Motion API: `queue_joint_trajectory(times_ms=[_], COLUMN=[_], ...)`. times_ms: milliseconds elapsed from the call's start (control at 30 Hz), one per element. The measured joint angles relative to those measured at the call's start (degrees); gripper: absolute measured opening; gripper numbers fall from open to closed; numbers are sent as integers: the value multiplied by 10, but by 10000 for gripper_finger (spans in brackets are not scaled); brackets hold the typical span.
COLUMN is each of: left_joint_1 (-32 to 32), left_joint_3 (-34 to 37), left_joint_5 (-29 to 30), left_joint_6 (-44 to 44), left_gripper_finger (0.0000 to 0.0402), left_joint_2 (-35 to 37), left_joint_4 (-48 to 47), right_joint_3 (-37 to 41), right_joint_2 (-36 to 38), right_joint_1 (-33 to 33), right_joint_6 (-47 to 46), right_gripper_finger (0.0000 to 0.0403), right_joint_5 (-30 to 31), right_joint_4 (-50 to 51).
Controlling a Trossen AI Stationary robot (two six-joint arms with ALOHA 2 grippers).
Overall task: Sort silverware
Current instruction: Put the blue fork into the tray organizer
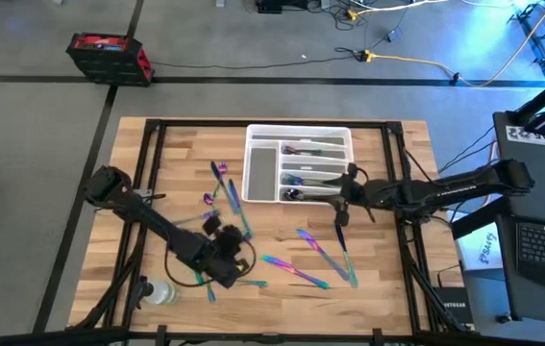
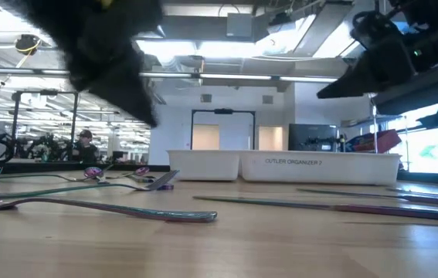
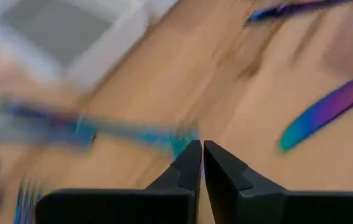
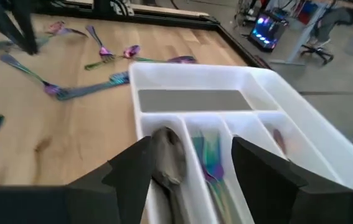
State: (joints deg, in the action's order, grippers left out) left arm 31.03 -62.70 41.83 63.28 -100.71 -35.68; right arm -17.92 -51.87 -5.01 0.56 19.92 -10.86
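Note:
Iridescent silverware lies scattered flat on the wooden table: pieces left of the tray (image 1: 222, 183), others near the front (image 1: 291, 270) and right (image 1: 345, 255); a fork (image 2: 110, 208) lies closest in the low view. More pieces lie in the white tray's (image 1: 299, 129) compartments. My left gripper (image 1: 222, 274) hovers shut over the front-left pieces. In its wrist view the fingertips (image 3: 202, 149) stand just short of a blurred teal-blue piece (image 3: 89, 132). My right gripper (image 4: 188, 158) stands open over the tray's near right end (image 1: 339, 188), above a spoon (image 4: 170, 163) lying in a compartment.
A clear plastic bottle (image 1: 161, 291) lies at the table's front left corner, close to my left arm. A knife (image 3: 325, 112) lies to one side of my left gripper. Bare wood shows between the tray and the front pieces. The black frame rails (image 1: 153, 154) run along both table sides.

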Motion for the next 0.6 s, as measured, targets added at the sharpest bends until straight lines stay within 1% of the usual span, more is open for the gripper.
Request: queue_joint_trajectory(times_ms=[67, 167, 267, 333, 400, 467, 533, 600], left_joint_1=[6, 13, 13, 16, 20, 21, 19, 18], left_joint_3=[0, 0, 0, 4, 13, 28, 47, 71], left_joint_5=[-9, -28, -65, -61, -40, -39, -60, -81], left_joint_6=[39, 35, 37, 49, 56, 64, 68, 70], left_gripper_finger=[14, 44, 90, 125, 159, 192, 219, 238], left_joint_2=[0, 0, 0, 0, 0, 0, 0, 0], left_joint_4=[-29, -15, -7, -4, -4, 7, 33, 68], right_joint_3=[-13, -34, -50, -56, -59, -61, -61, -61], right_joint_2=[-27, -65, -99, -117, -130, -139, -143, -147], right_joint_1=[-3, -3, -3, -3, -3, -3, -3, -3], right_joint_6=[-8, -24, -40, -59, -78, -91, -104, -116], right_gripper_finger=[202, 202, 202, 202, 202, 202, 202, 202], right_joint_5=[3, 16, 24, 27, 28, 30, 31, 37], right_joint_4=[3, 3, 2, 3, 3, 3, 7, 8])
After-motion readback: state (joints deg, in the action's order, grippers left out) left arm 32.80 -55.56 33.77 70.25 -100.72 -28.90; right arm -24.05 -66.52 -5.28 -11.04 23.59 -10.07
